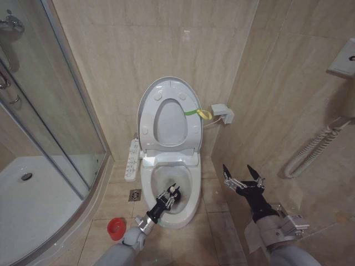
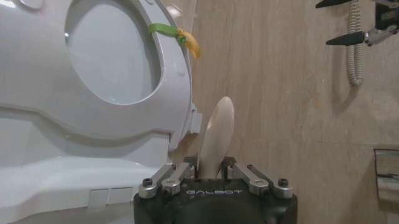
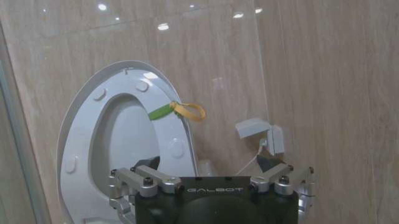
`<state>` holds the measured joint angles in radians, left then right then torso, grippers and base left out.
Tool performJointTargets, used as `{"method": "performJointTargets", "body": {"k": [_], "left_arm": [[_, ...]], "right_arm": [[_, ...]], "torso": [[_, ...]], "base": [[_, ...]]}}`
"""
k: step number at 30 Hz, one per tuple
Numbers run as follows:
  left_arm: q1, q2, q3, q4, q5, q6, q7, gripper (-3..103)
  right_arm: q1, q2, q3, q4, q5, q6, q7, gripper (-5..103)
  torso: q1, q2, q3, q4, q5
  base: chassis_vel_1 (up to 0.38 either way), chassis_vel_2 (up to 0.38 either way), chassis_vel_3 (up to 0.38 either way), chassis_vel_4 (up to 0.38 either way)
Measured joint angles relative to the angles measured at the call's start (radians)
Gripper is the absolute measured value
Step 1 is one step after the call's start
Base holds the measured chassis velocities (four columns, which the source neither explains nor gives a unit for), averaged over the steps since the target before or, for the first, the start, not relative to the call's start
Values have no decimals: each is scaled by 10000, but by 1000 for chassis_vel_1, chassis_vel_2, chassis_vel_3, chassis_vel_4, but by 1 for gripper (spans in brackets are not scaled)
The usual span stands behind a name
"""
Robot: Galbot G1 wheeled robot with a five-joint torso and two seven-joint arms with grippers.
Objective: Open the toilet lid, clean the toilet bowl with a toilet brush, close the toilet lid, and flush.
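The toilet lid (image 1: pixel 145 105) stands raised against the back wall, with the seat ring (image 1: pixel 166 143) up against it. Below them the toilet bowl (image 1: pixel 191 194) is uncovered. My left gripper (image 1: pixel 171 194) hangs over the bowl's front half, shut on the toilet brush (image 1: pixel 173 189). The brush's pale handle end (image 2: pixel 215 135) sticks up between the fingers in the left wrist view. Its bristle head is partly in view just beyond the gripper's fingers. My right gripper (image 1: pixel 238 172) is open and holds nothing, in the air to the right of the bowl, near the side wall.
A red cup holder (image 1: pixel 116 228) sits on the floor left of the bowl. A white button panel (image 1: pixel 132 159) and a floor drain (image 1: pixel 135 194) lie beside the toilet. The glass shower enclosure (image 1: pixel 50 138) is on the left. A hose (image 1: pixel 310 152) hangs on the right wall.
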<state>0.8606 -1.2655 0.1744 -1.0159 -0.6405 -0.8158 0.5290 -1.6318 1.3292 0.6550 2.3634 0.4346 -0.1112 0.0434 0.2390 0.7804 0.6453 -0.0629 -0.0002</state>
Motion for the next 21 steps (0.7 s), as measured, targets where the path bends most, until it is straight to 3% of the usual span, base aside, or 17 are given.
{"method": "performJointTargets", "body": {"k": [8, 15, 21], "left_arm": [[-76, 310, -328, -337, -19, 31, -55, 22], [-563, 135, -291, -1321, -156, 402, -667, 19], [-717, -2, -54, -1650, -164, 543, -800, 19]], "right_arm": [[0, 0, 0, 0, 0, 0, -1, 100], [0, 0, 0, 0, 0, 0, 0, 100], [0, 0, 0, -1, 0, 0, 0, 100]], "torso": [[0, -1, 0, 1, 2], [0, -1, 0, -2, 2], [0, -1, 0, -2, 3]], "base": [[0, 0, 0, 0], [0, 0, 0, 0], [0, 0, 0, 0]]}}
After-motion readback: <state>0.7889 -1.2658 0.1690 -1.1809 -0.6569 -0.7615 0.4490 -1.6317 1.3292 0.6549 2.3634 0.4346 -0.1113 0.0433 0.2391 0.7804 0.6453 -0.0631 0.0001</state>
